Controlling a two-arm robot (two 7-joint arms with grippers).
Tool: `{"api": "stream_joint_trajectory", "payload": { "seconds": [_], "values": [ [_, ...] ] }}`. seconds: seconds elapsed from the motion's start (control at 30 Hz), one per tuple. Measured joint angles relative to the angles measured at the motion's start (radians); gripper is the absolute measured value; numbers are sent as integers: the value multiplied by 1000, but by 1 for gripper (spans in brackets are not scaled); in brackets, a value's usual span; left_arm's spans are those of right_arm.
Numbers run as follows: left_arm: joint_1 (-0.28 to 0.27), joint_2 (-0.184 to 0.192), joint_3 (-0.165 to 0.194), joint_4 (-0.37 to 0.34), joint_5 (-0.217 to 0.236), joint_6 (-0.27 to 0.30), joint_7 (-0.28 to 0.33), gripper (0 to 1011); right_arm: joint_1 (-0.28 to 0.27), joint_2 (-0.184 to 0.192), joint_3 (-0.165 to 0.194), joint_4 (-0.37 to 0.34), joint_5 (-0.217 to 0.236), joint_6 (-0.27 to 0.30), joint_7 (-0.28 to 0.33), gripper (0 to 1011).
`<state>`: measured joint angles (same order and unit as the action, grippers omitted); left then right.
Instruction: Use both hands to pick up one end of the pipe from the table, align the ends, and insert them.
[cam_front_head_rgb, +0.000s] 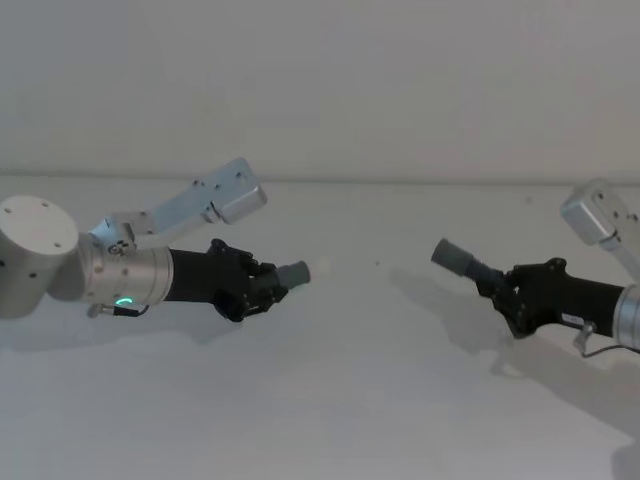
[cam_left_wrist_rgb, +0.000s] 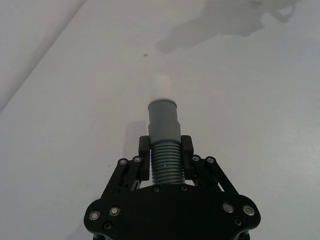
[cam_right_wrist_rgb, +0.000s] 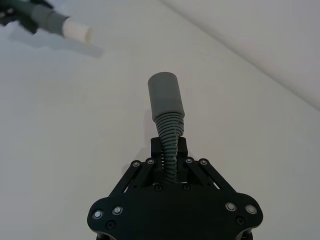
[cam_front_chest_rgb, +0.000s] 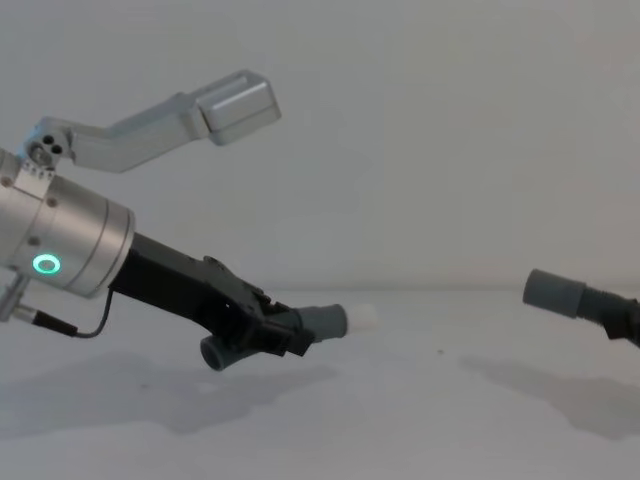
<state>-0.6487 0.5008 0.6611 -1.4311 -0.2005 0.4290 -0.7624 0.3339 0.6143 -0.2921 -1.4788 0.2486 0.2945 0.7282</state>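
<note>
We had black two-finger left gripper (cam_front_head_rgb: 270, 287) grasping whitish-tipped ribbed grey hose (cam_front_head_rgb: 293, 273), right gripper (cam_front_head_rgb: 496, 284) grasping wide-socket hose (cam_front_head_rgb: 455, 258); both lifted, well apart; alignment, insertion were pending.

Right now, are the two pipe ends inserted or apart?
Apart. Left gripper holds the white-tipped pipe piece, right gripper the socket piece; bare table shows between them.

Plain matte white table (cam_front_head_rgb: 330, 400), tiny dark speck (cam_front_head_rgb: 377, 264) lying near its middle
</note>
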Motion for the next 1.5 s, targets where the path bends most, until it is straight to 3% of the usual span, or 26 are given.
{"api": "stream_joint_trajectory", "payload": {
  "seconds": [0.43, 0.67, 1.0, 1.5],
  "values": [
    [-67, 29, 44, 27, -36, -57, -174, 342, 21, 85, -48, 28, 26, -118, 196, 134],
    [-100, 27, 68, 48, -48, -75, -239, 342, 24, 117, -65, 24, 35, -149, 257, 133],
    [-137, 10, 100, 73, -62, -93, -305, 342, 14, 148, -74, -5, 59, -161, 300, 134],
    [-169, -11, 134, 96, -80, -110, -356, 342, -6, 170, -77, -48, 89, -145, 305, 133]
  ]
}}
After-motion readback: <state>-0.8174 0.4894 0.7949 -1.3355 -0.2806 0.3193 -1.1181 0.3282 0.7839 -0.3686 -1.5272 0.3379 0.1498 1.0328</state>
